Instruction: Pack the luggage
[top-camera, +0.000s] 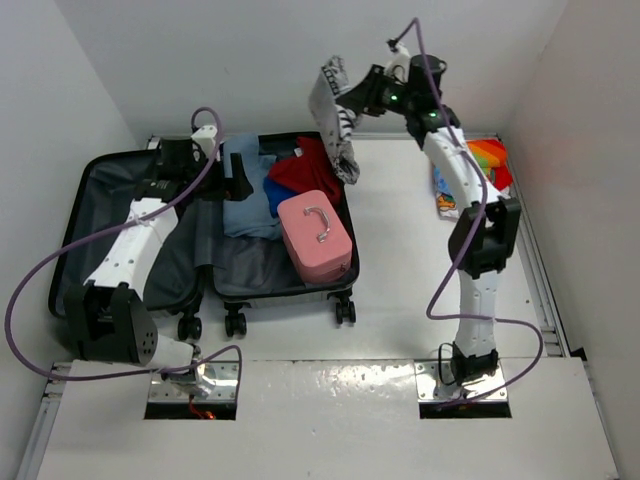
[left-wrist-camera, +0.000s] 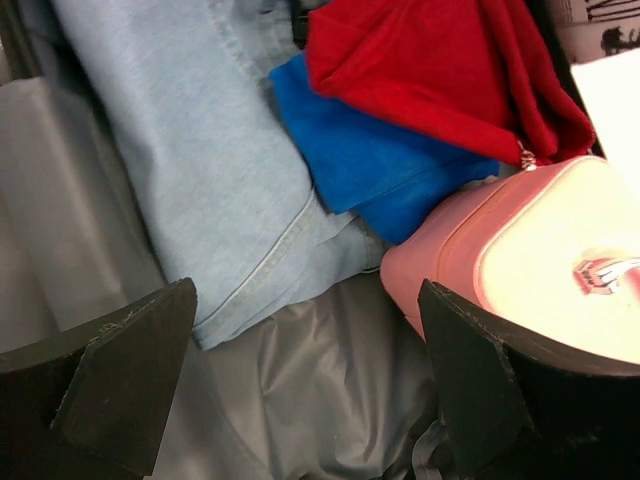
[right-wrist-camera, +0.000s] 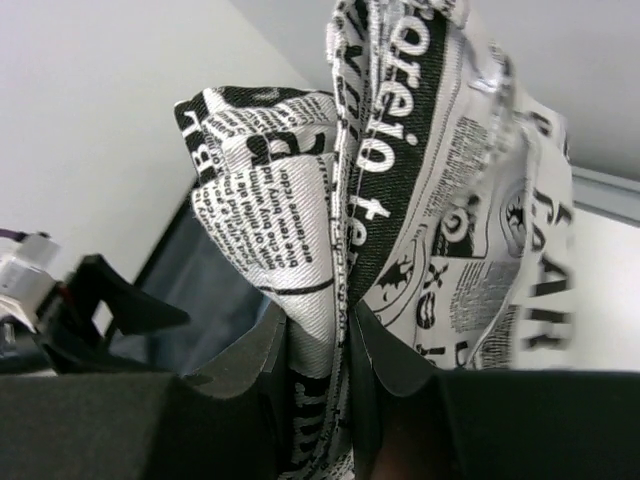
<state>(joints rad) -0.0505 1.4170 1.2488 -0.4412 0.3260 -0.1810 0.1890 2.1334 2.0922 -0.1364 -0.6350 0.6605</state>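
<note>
The luggage (top-camera: 110, 215) lies open on the table, its black-lined halves side by side. In the right half are folded light-blue jeans (top-camera: 245, 205), a blue cloth (left-wrist-camera: 375, 165), a red cloth (top-camera: 300, 172) and a pink box case (top-camera: 316, 235). My left gripper (top-camera: 240, 178) hangs open over the left edge of the jeans (left-wrist-camera: 200, 170), holding nothing. My right gripper (top-camera: 352, 100) is high above the suitcase's far right corner, shut on a black-and-white newspaper-print cloth (top-camera: 338, 125) that hangs down from it (right-wrist-camera: 320, 335).
A rainbow-coloured cloth and other items (top-camera: 470, 175) lie on the table at the far right, beside the right arm. White walls close in on both sides and behind. The suitcase's wheels (top-camera: 236, 322) point toward the arm bases.
</note>
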